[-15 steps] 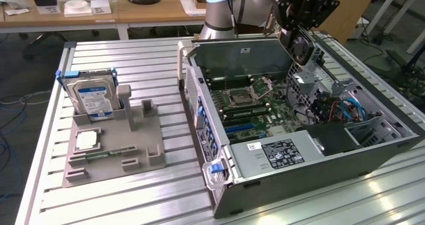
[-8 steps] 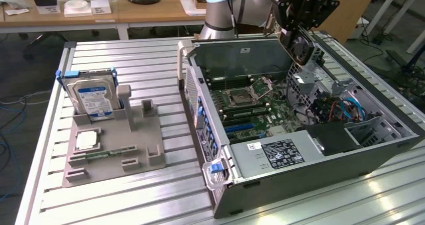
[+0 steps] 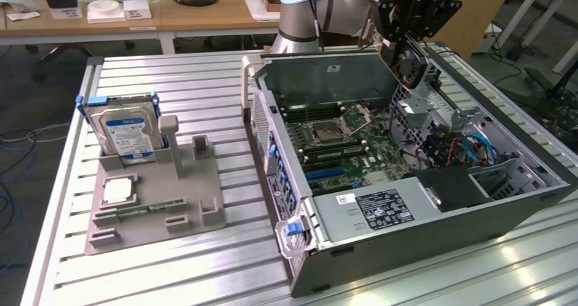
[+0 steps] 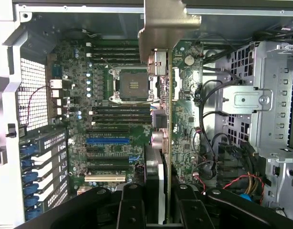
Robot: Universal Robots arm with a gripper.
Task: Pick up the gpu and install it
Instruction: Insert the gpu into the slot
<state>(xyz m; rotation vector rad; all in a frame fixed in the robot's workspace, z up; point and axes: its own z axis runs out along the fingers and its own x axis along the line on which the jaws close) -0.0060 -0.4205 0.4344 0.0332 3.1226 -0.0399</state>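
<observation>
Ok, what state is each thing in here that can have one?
gripper: shut on the gpu.
gpu: held edge-on over the motherboard, not yet seated.
computer case: side panel off, lying on its side.
CPU socket: empty.
blue expansion slot: empty.
hard drive: standing upright in the gray holder.
memory stick: standing on its long edge in the gray holder.

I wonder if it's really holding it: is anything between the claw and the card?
Nothing there. In the wrist view, the claw clamps the gpu directly, one finger on each side.
</observation>
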